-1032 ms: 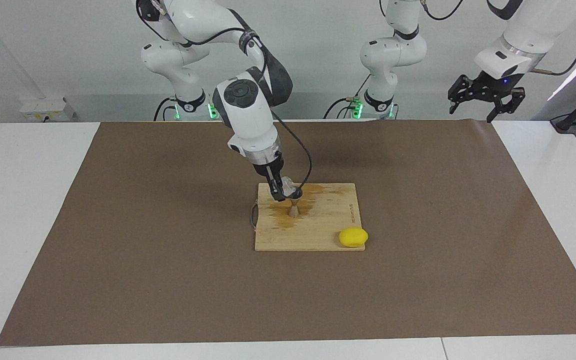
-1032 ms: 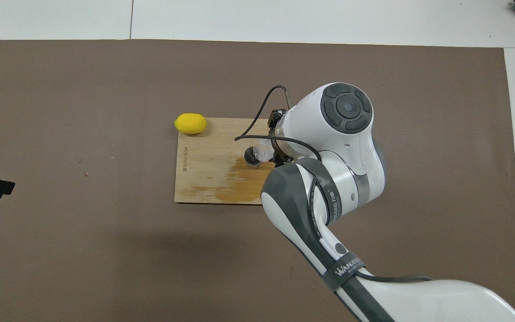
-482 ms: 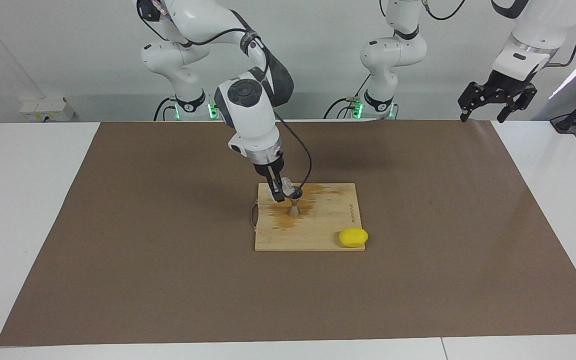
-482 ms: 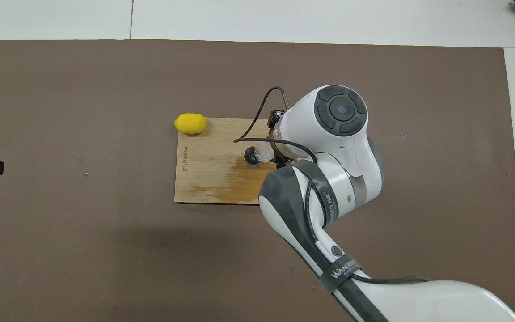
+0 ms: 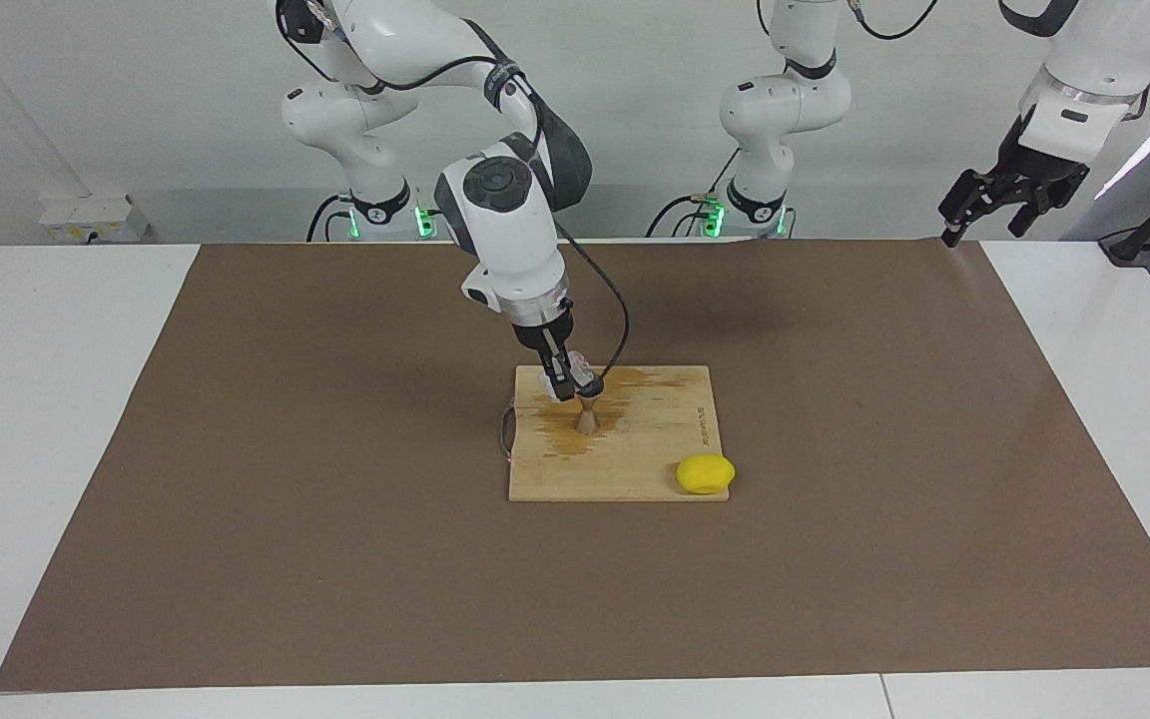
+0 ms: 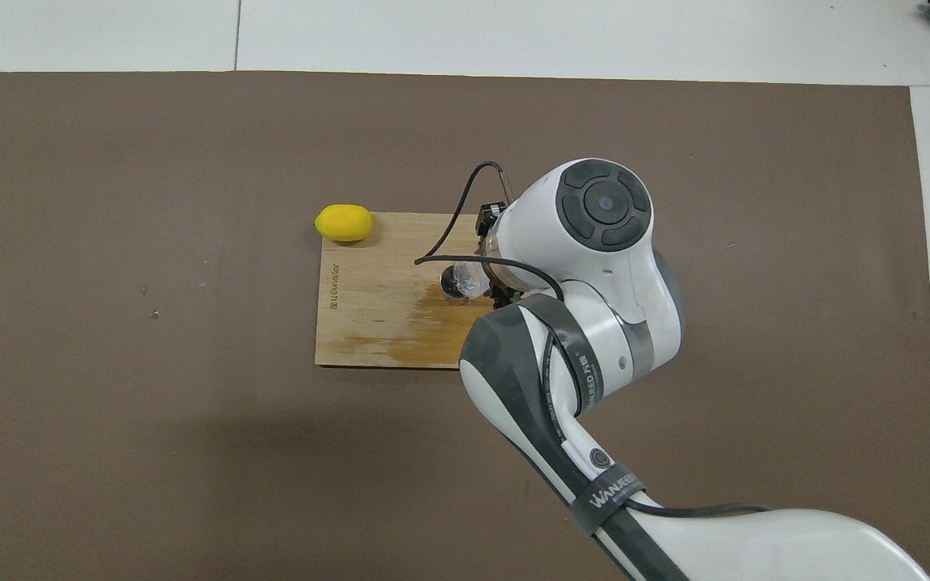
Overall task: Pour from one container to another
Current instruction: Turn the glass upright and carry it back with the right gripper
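Facing view shows the right gripper (image 5: 567, 382) pinching the tilted glass cup (image 5: 580, 375) just over the metal jigger (image 5: 586, 413), at 11 o'clock from it on the wooden board (image 5: 655, 449), while the left gripper (image 5: 1001, 196), fingers spread, waits raised.

At the middle of the table, the right gripper (image 5: 567, 382) holds a tilted glass cup (image 5: 580, 371) over a metal jigger (image 5: 586, 412) standing on a wet wooden board (image 5: 635, 449). A lemon (image 5: 705, 473) sits at the board's corner. The left gripper (image 5: 1002, 196) hangs raised over the middle of the table's left side.
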